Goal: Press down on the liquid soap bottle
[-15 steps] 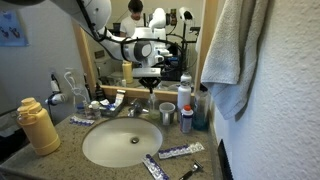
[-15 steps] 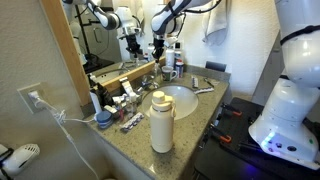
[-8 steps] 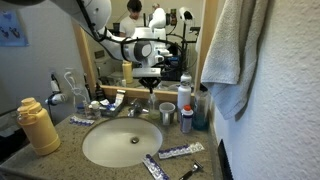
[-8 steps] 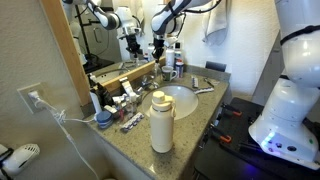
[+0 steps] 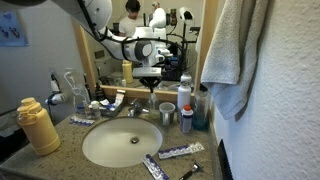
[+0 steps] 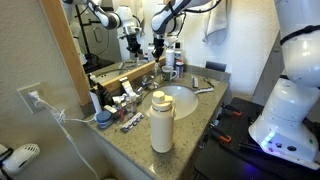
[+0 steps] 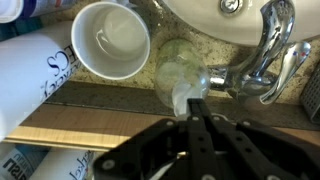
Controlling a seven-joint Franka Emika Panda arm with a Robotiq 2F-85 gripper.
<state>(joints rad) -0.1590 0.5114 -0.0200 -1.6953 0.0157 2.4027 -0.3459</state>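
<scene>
Directly above the soap bottle (image 7: 178,68), tool (image 7: 194,101) closed tight, holding nothing — tips at its clear top.

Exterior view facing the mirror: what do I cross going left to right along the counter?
Yellow bottle → sink basin → white cup → hanging towel.

A: What colour is the stone countertop (image 5: 62,164)?
B: Speckled grey-brown, around a white oval sink basin (image 5: 108,146).
A: And the tall plastic bottle (image 5: 38,128)?
B: Mustard yellow with a cream cap. The hanging cloth towel (image 5: 235,55) is grey-blue, the round ceramic cup (image 7: 110,40) white, the robot gripper (image 7: 195,100) black.
</scene>
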